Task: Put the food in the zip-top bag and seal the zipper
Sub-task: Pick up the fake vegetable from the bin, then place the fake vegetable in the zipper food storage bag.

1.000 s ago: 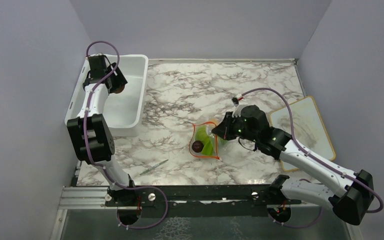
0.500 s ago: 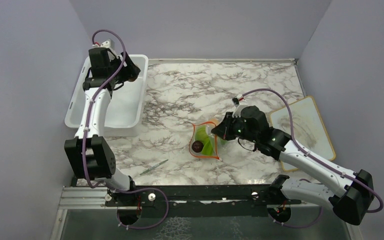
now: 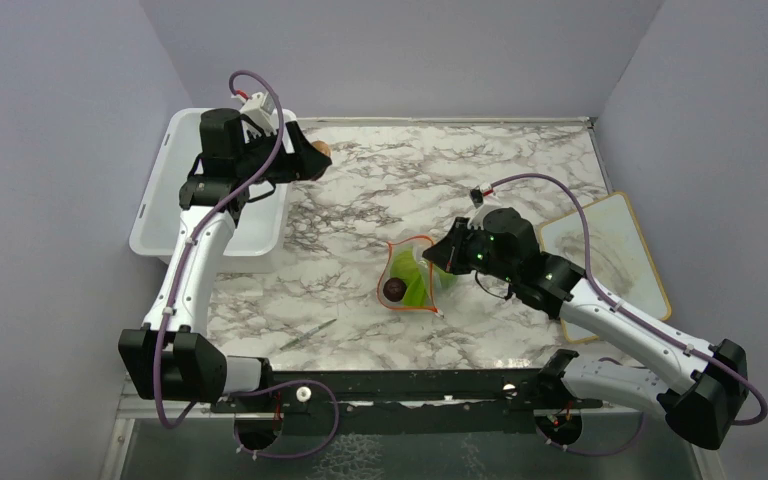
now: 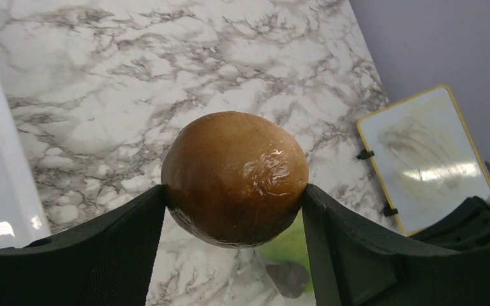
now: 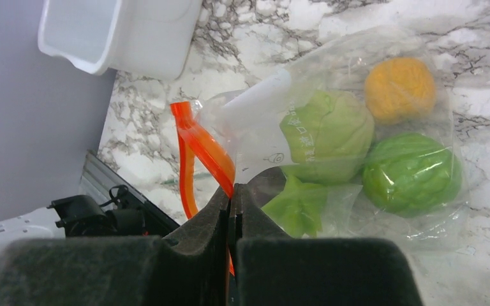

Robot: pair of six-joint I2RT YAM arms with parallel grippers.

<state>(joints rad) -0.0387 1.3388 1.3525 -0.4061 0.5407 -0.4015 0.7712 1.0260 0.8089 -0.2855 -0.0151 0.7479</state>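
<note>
The zip-top bag (image 3: 410,280) lies mid-table, its mouth held open. Its orange-red zipper (image 3: 388,268) loops round the opening and shows in the right wrist view (image 5: 201,143). Inside the bag are a pale green cabbage ball (image 5: 326,134), a green round fruit (image 5: 411,173), an orange piece (image 5: 400,88) and a dark red piece (image 3: 395,291). My right gripper (image 5: 233,197) is shut on the zipper edge. My left gripper (image 4: 235,197) is shut on a brown round piece (image 4: 235,178), held in the air (image 3: 318,150) just right of the white tub (image 3: 170,190).
A yellow-framed whiteboard (image 3: 605,250) lies at the right edge of the table. A thin green strip (image 3: 308,334) lies near the front left. Walls close in on the left, back and right.
My left arm has lifted out of the white tub and swung right over its rim, carrying the brown piece. My right gripper and the bag have stayed almost in place.
</note>
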